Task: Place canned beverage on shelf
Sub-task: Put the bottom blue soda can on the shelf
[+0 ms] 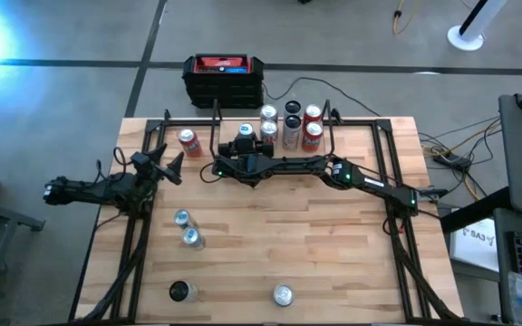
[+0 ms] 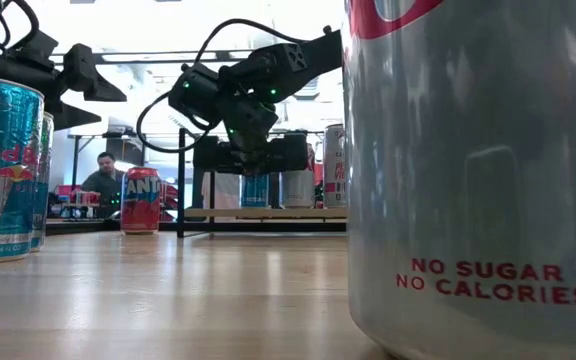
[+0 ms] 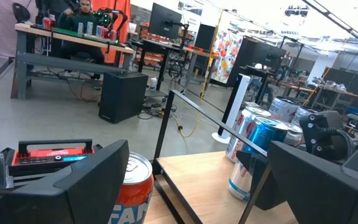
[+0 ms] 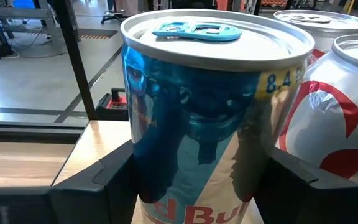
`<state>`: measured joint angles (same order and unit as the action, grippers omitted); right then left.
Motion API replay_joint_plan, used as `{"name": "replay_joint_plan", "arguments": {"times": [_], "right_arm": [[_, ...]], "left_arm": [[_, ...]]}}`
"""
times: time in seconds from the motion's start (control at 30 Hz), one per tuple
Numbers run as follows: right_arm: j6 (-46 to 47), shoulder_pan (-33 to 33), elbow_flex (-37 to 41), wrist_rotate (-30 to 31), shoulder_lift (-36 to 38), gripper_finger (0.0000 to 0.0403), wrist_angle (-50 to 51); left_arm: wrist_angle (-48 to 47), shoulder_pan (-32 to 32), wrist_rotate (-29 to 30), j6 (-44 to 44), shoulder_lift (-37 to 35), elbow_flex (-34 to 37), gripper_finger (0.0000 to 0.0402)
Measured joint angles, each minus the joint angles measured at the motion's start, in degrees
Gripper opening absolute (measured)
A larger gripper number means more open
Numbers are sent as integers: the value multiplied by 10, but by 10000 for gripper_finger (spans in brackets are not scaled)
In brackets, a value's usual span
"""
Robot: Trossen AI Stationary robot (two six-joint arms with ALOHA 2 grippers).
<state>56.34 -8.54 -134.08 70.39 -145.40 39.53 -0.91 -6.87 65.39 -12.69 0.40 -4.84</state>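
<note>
high view, can: blue Red Bull can upright at the far side of the bench, on the shelf zone, left of the can cluster.
high view, right gripper: arm reaches across from the right side, wrist level, jaws at the blue can; the farther arm.
high view, left gripper: waits at the left bench edge, jaws spread, pointing toward the orange Fanta can.
low view, can axis: vertical; right gripper low over the shelf board; whether the can base touches the board, cannot tell.
left wrist view: own jaws spread and empty, Fanta can just ahead between them; blue can with the right arm beyond.
right wrist view, relation: blue can sits straight between the jaws, fingers pressed on both flanks, so pinching it; silver-red can just beside.
judgement: placing step near done; next move probably release and straight retreat, neighbour can close enough to bump.
</note>
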Motion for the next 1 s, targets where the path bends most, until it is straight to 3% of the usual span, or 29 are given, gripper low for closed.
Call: {"name": "replay_joint_plan", "arguments": {"times": [0.6,1.0], "right_arm": [[-46,7,-1,3,0,242,-10],[-70,26,-1,17,1,363,-9]], "left_arm": [[0,0,0,0,0,0,368],[0,0,0,0,0,0,368]]}}
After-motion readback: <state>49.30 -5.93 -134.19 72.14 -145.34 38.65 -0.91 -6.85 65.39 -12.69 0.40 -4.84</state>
